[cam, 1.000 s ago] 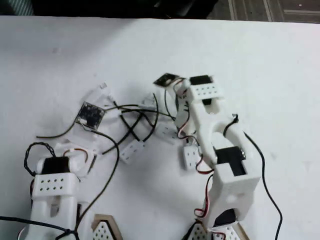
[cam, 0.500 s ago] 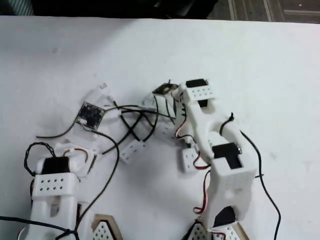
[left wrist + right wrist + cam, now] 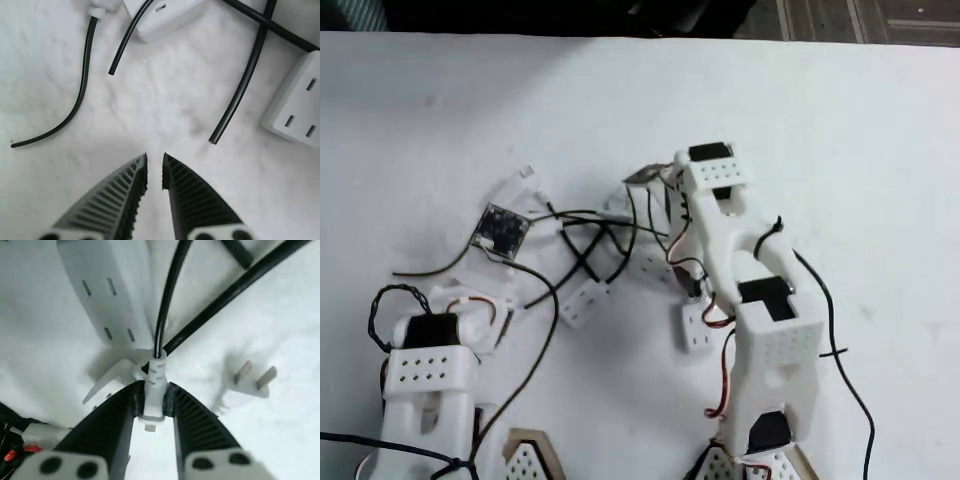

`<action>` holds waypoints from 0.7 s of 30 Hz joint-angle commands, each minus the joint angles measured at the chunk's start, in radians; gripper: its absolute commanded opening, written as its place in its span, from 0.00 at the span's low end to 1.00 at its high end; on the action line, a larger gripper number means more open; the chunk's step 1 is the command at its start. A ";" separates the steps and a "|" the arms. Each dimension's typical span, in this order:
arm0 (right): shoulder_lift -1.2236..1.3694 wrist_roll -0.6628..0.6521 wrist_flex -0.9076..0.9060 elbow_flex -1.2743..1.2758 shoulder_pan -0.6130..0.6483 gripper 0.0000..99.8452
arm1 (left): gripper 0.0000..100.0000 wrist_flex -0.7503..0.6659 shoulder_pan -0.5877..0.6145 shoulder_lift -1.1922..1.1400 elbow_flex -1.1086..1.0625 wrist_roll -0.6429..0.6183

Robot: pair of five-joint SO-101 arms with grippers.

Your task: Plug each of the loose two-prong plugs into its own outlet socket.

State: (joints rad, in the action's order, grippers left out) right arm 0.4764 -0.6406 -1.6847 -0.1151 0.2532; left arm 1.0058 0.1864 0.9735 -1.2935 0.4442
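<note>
My right gripper (image 3: 154,390) pinches a white plug (image 3: 156,371) by its ribbed neck, just beside the end of a white outlet strip (image 3: 107,290). A second loose plug (image 3: 252,380) lies near it on the table (image 3: 280,315), both prongs showing. My left gripper (image 3: 155,162) has its fingers pressed almost together on nothing, over bare table near another outlet block (image 3: 297,105).

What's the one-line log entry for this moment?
right gripper: shut on corded plug | left gripper: shut, empty | second plug: lying loose
</note>
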 commanded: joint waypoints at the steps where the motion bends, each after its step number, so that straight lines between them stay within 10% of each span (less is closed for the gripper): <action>1: -0.128 0.006 -0.031 -0.017 -0.010 0.02 | 0.07 -0.014 0.004 0.022 -0.002 0.011; 21: -0.865 0.112 0.058 0.465 0.143 0.02 | 0.07 -0.034 0.035 0.022 0.006 0.003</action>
State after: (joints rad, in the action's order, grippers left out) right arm -0.2401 -0.5378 -1.6387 0.3038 0.3391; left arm 1.0042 0.2125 0.9735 -1.2935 0.4442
